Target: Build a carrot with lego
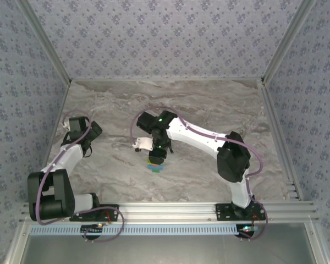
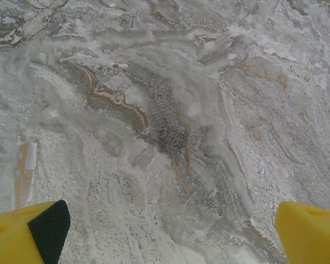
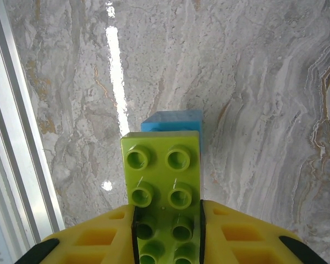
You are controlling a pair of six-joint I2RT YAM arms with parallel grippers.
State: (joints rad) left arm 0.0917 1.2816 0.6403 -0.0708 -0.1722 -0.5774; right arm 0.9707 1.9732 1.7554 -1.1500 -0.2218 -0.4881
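Right gripper [image 3: 168, 217]: clamped on the carrot [image 3: 160, 165], mid-table [image 1: 209, 104].
Carrot: lime-green brick over blue brick [image 3: 173, 121].
Left gripper [image 2: 170, 231]: jaws wide apart, at left.

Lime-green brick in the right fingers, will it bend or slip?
Probably stiff: the lime-green brick looks like hard plastic. Its smooth sides could slip, though the right fingers squeeze both flanks. The blue brick beneath may follow.
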